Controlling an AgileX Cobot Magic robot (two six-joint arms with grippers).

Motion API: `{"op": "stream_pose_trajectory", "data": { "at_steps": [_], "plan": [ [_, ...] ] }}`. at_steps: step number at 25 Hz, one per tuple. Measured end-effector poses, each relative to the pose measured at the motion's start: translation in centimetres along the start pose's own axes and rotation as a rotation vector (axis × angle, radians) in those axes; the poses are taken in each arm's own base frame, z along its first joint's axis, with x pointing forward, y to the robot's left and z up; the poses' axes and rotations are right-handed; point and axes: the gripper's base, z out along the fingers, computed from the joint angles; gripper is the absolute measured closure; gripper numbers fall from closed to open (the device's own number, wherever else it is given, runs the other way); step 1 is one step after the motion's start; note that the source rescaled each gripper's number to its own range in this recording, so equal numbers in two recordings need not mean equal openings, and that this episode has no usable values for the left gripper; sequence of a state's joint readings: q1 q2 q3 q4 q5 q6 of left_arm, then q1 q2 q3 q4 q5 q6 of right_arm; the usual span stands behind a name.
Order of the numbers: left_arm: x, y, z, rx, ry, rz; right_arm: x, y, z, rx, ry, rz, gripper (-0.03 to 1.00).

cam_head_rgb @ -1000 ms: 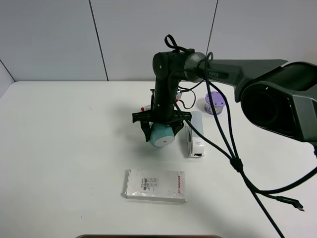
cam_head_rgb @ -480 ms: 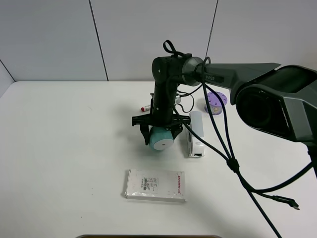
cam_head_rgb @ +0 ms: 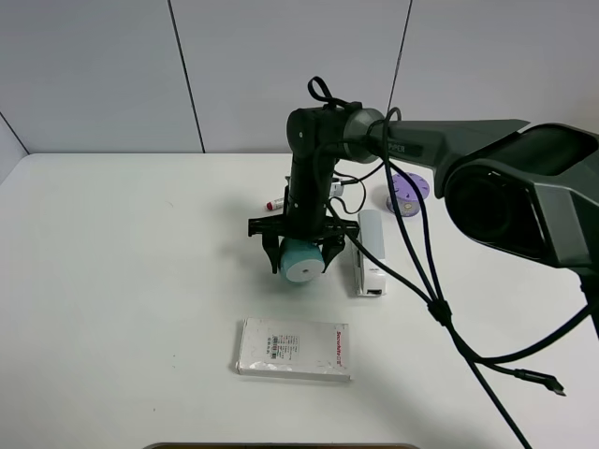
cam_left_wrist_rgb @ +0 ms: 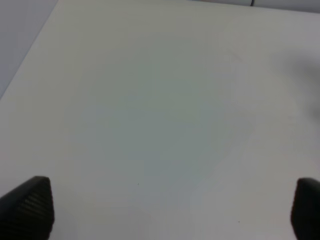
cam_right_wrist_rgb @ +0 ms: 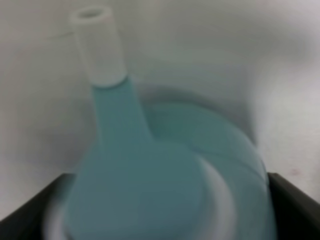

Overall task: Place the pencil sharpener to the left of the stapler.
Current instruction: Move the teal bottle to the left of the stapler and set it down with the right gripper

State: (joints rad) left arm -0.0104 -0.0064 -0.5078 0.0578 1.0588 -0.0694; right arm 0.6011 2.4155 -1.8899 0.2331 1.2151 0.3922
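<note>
The teal pencil sharpener (cam_head_rgb: 302,261) shows its white round face to the exterior high camera, low over or on the table just left of the stapler (cam_head_rgb: 371,253), a long light-grey and white body. My right gripper (cam_head_rgb: 300,253) reaches down across the middle and is shut on the sharpener, one black finger on each side. In the right wrist view the teal sharpener (cam_right_wrist_rgb: 170,165) fills the frame, its white crank (cam_right_wrist_rgb: 97,45) pointing away. My left gripper (cam_left_wrist_rgb: 160,210) is open over bare table, far from both objects.
A flat white box (cam_head_rgb: 294,349) lies toward the front of the table. A purple spool (cam_head_rgb: 405,190) and a red-capped marker (cam_head_rgb: 276,203) sit behind the arm. Black cables (cam_head_rgb: 440,299) hang across the right side.
The right gripper has kept the sharpener almost in place, still a small gap from the stapler. The left gripper shows no earlier frame.
</note>
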Motion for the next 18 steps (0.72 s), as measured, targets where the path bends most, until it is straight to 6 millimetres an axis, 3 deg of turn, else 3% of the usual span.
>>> {"op": "stream_pose_trajectory", "data": {
  "at_steps": [3,10,18],
  "plan": [
    [0.0,0.0,0.0,0.0,0.0,0.0,0.0,0.1,0.1,-0.008,0.005,0.009,0.82],
    [0.0,0.0,0.0,0.0,0.0,0.0,0.0,0.1,0.1,-0.013,0.001,0.013,0.81],
    [0.0,0.0,0.0,0.0,0.0,0.0,0.2,0.1,-2.3,0.006,-0.057,-0.014,0.75]
  ]
}}
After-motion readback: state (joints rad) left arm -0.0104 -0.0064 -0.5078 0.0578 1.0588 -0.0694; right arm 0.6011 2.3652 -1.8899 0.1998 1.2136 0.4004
